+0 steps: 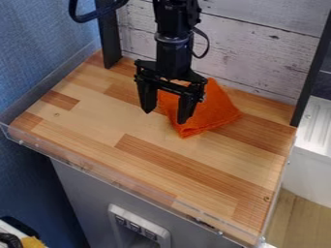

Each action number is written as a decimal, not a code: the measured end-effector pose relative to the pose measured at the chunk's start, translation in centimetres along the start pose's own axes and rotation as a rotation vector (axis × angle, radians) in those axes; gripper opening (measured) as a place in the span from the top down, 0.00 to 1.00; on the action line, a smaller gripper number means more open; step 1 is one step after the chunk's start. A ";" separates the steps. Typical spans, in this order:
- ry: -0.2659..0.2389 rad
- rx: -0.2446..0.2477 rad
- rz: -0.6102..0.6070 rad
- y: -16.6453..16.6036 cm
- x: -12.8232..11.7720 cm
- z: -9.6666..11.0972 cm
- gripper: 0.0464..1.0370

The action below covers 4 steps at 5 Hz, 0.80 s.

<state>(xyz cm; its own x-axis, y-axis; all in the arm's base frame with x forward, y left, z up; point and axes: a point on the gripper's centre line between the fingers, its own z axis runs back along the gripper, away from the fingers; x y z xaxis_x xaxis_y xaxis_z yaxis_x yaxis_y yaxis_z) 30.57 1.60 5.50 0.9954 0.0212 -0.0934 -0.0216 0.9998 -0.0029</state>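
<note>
- Black gripper pointing down over a wooden countertop, its two fingers spread apart
- Rumpled orange cloth on the wood, partly behind one finger; I cannot tell whether they touch
- Whitewashed plank wall behind

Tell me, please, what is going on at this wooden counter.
A black robot arm hangs over the wooden counter, its tool pointing down with the fingers spread apart. Beside and partly behind it, an orange cloth lies rumpled near the whitewashed plank wall. The tool does not grip the cloth; whether one finger touches it, I cannot tell.
</note>
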 end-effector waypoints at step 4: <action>-0.104 0.002 0.470 -10.3 -1.9 -1.3 0.04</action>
<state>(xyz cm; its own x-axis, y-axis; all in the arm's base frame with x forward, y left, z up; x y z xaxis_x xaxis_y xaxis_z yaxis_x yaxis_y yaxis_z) 28.76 -8.72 4.46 0.8818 0.4713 0.0162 -0.4716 0.8816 0.0176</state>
